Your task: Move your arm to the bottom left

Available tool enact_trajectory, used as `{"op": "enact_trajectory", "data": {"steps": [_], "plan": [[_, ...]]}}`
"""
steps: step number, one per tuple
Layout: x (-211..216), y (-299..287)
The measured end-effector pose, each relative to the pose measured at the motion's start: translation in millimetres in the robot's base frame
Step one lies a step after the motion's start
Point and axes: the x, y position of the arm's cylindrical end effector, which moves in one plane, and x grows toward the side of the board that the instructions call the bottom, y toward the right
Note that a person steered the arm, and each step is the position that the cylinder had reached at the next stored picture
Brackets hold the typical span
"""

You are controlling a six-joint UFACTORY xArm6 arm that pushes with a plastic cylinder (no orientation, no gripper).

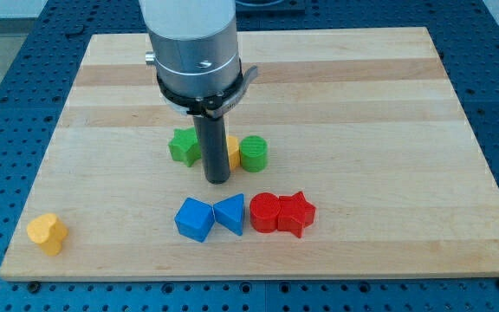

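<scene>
Near the board's (388, 95) middle, my tip (217, 181) rests just below a green star (184, 146), a half-hidden yellow block (233, 152) and a green cylinder (253, 153). Below it sit a blue cube (195, 218), blue triangle (230, 213), red cylinder (264, 212) and red star (296, 213). The bottom left corner holds a yellow heart (48, 232) (well apart from my tip). I carry no claw, only the rod.
</scene>
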Motion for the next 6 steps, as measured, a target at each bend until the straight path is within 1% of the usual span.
{"op": "enact_trajectory", "data": {"steps": [1, 2, 3, 4, 5, 6], "plan": [[2, -17], [3, -73], [0, -149], [5, -240], [13, -247], [56, -246]]}}
